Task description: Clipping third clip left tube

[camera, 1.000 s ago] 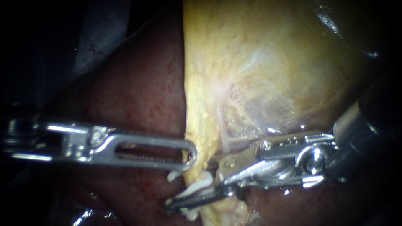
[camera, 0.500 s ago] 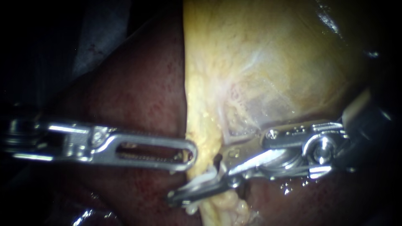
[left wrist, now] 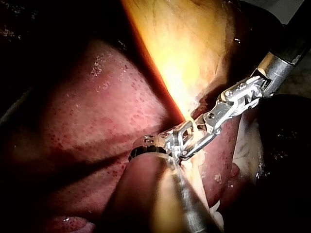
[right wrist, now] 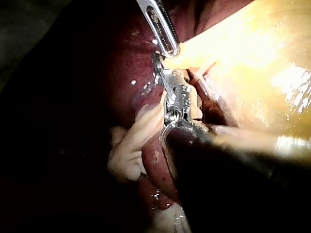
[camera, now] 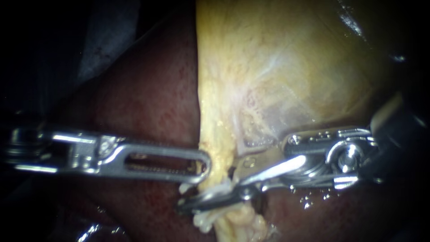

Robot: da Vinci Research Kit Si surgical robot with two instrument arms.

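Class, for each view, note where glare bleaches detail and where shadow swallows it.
Endoscope view: glare on the hinge of the right instrument; the shaft of the left instrument is lost in shadow. Left wrist view: yellow tissue bleached. Right wrist view: yellow tissue bleached, liver nearly black.

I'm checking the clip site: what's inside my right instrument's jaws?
The right instrument has its jaws open around a pale strand at the lower edge of the yellow tissue. A white clip shows between the jaws.

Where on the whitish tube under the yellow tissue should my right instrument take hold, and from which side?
Likely the bare stretch of the tube below the edge of the yellow tissue, approached from the right: only there is it exposed, and the left instrument crowds the other side.
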